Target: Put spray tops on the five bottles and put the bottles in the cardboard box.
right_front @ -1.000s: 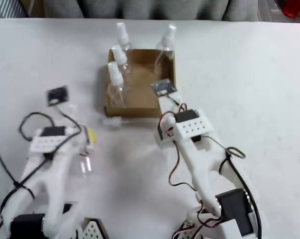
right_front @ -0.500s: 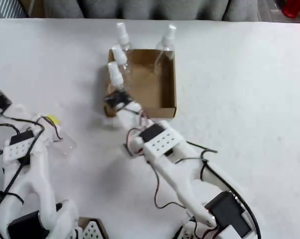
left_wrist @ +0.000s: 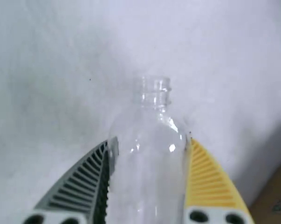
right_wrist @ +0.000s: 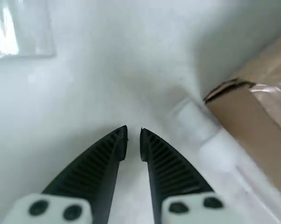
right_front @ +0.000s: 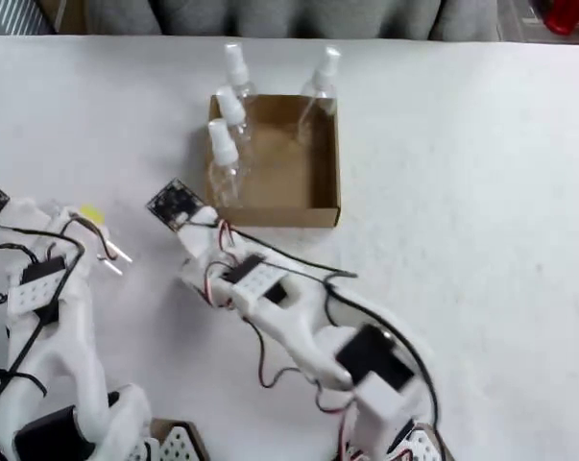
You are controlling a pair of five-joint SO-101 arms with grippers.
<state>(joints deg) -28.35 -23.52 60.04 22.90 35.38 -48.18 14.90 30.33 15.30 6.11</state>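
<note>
The cardboard box (right_front: 289, 178) is plain brown on a white desk (right_front: 462, 192). The bottles (right_front: 226, 178) in it are clear, with white spray tops (right_front: 222, 142). The left tool (left_wrist: 150, 142) has one grey and one yellow ribbed finger, with a clear bottle (left_wrist: 147, 161) between them. The right tool (right_wrist: 133, 135) has black ribbed fingers.

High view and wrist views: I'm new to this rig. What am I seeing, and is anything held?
The high view looks down on a table with two white robot arms. Each wrist view is from a camera riding on one arm, looking along its claw. The left claw grips a clear bottle with no top. The right claw, nearly shut and empty, is by the cardboard box, near a white piece, likely a spray top. Four capped bottles stand at the box.
</note>
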